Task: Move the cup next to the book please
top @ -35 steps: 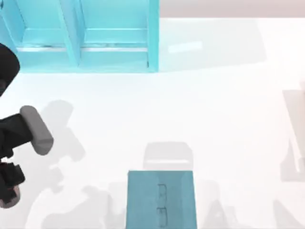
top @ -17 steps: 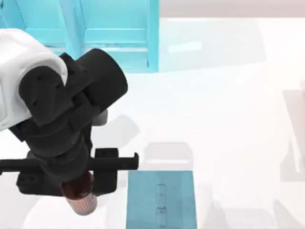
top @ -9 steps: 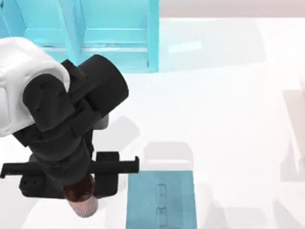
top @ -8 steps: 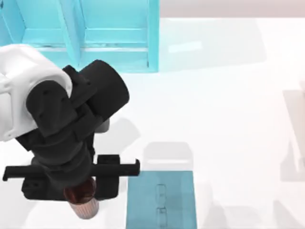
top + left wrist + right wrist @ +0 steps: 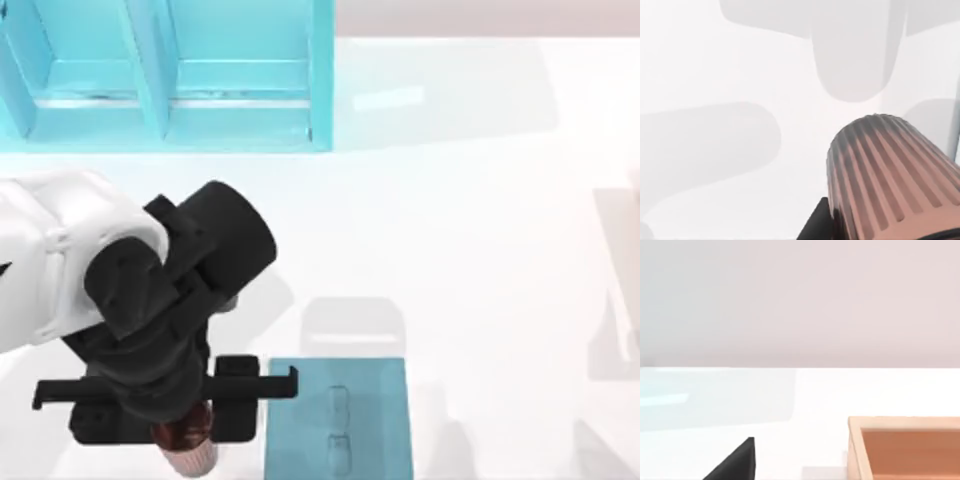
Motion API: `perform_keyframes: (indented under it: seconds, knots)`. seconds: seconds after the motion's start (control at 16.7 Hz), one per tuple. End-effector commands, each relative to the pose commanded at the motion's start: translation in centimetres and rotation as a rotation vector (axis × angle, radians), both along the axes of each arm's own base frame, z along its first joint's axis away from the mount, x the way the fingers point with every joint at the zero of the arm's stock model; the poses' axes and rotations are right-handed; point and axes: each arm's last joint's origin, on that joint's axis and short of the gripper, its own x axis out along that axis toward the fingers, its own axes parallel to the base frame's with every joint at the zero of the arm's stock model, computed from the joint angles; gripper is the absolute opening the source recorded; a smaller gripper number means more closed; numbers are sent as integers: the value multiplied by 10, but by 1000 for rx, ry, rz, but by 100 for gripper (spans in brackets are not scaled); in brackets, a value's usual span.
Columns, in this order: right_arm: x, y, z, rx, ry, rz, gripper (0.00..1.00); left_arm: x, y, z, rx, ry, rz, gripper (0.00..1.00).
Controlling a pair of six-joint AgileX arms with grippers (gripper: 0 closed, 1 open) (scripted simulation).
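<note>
The cup (image 5: 192,452), dark reddish-brown with a paler ribbed base, hangs near the table's front edge, just left of the book. My left gripper (image 5: 185,432) is shut on it from above, and the black wrist hides most of the cup's top. In the left wrist view the ribbed cup (image 5: 890,175) fills the near corner above the white table. The flat teal-blue book (image 5: 340,420) lies at front centre, with a narrow gap between its left edge and the cup. One dark fingertip (image 5: 735,465) of my right gripper shows in the right wrist view.
A big light-blue shelf unit (image 5: 170,75) stands at the back left. An open wooden-coloured box (image 5: 905,442) sits on the table ahead of the right wrist camera. Grey shadows fall across the table's right side.
My left arm swung in from the left edge carrying the cup, then moved toward the front edge and slightly right, bringing the cup closer to the book's left side.
</note>
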Motion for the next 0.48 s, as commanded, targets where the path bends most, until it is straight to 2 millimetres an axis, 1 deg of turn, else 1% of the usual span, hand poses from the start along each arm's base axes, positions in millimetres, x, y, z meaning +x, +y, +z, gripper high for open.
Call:
perform_keyframes:
  seconds: [0.12, 0.48]
  knots:
    - [0, 0, 0, 0, 0, 0, 100, 0, 0, 0, 0, 0, 0, 0]
    - [0, 0, 0, 0, 0, 0, 100, 0, 0, 0, 0, 0, 0, 45]
